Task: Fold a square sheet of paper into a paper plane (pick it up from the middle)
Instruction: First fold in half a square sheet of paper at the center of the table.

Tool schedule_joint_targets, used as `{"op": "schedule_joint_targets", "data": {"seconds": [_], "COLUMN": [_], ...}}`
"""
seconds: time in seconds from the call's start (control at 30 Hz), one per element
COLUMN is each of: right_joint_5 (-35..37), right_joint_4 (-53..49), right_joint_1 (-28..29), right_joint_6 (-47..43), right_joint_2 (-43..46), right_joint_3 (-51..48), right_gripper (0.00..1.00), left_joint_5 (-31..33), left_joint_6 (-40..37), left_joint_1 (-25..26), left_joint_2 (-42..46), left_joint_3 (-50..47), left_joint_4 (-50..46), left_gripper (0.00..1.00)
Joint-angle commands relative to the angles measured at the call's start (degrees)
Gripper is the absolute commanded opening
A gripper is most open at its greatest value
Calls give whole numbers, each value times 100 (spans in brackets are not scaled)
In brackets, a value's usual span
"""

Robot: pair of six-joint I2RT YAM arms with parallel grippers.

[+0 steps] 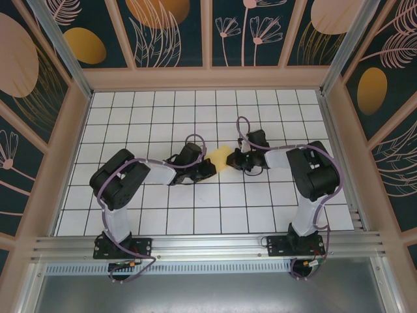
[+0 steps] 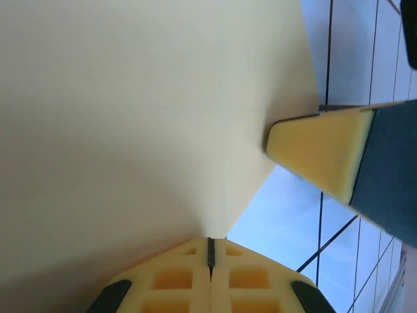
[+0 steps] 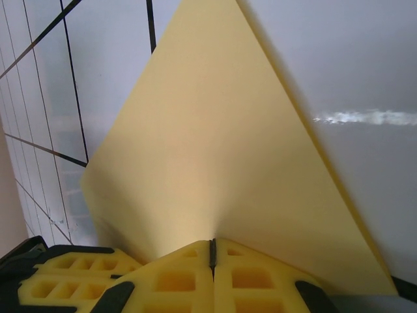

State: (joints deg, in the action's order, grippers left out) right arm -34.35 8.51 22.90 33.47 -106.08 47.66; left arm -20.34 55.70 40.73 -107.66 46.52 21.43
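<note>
The left tool [image 1: 208,165] and the right tool [image 1: 236,158] meet nose to nose over the middle of the tiled bench [image 1: 163,117]. The yellow paper [image 1: 220,156] is between them. From above, only a small yellow patch shows in the gap, and the rest is covered by the two wrists.

In the left wrist view, the left tool's fingers [image 2: 176,277] are clenched tight with no gap. Their tips press on the paper near its edge, and the sheet spreads away ahead and to the left until the picture's edge cuts it off. One finger of the right tool [image 2: 316,151] presses on the paper's right edge, just ahead of the left tool.

In the right wrist view, the right tool's fingers [image 3: 251,280] are likewise clenched on the paper. The paper rises ahead of them as a broad triangle whose tip runs out of the top of the picture. The left tool's fingers [image 3: 58,280] sit just beside it at the lower left, partly cut off.

How many folds the paper has is hard to make out, and so is whether any part of it touches the bench.
</note>
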Motion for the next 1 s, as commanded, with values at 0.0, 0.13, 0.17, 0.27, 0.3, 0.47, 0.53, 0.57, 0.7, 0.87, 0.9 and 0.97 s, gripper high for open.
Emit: {"op": "schedule_joint_targets", "data": {"seconds": [0.0,0.13,0.17,0.27,0.3,0.47,0.53,0.57,0.7,0.87,0.9,0.97], "right_joint_5": [851,864,860,868,868,886,892,901,921,921,916,874], "right_joint_4": [-598,-609,-613,-623,-619,-623,-636,-642,-665,-671,-675,-656], "right_joint_1": [66,59,60,57,60,53,50,51,50,33,27,25], "right_joint_6": [-148,-157,-157,-166,-174,-180,-183,-184,-199,-205,-210,-209], "right_joint_2": [-641,-677,-680,-688,-693,-700,-697,-701,-707,-689,-682,-653], "right_joint_3": [-152,-153,-157,-160,-165,-179,-184,-178,-188,-193,-189,-167], "right_gripper": [0,0,0,0,0,0,0,0,0,0,0,0], "left_joint_5": [65,279,344,542,597,662,713,718,841,825,830,821], "left_joint_6": [-184,-203,-214,-222,-212,-143,-145,-139,-173,-169,-188,-247], "left_joint_1": [31,30,31,31,30,32,31,31,15,19,21,19], "left_joint_2": [113,234,245,300,301,433,504,539,699,906,913,1175], "left_joint_3": [-484,-797,-860,-1049,-1103,-1363,-1449,-1489,-1615,-1776,-1784,-1746], "left_joint_4": [-801,-952,-999,-1094,-1106,-1025,-1059,-1069,-1223,-1245,-1283,-1347], "left_gripper": [3,3,3,3,3,3,3,3,3,3,3,2]}}
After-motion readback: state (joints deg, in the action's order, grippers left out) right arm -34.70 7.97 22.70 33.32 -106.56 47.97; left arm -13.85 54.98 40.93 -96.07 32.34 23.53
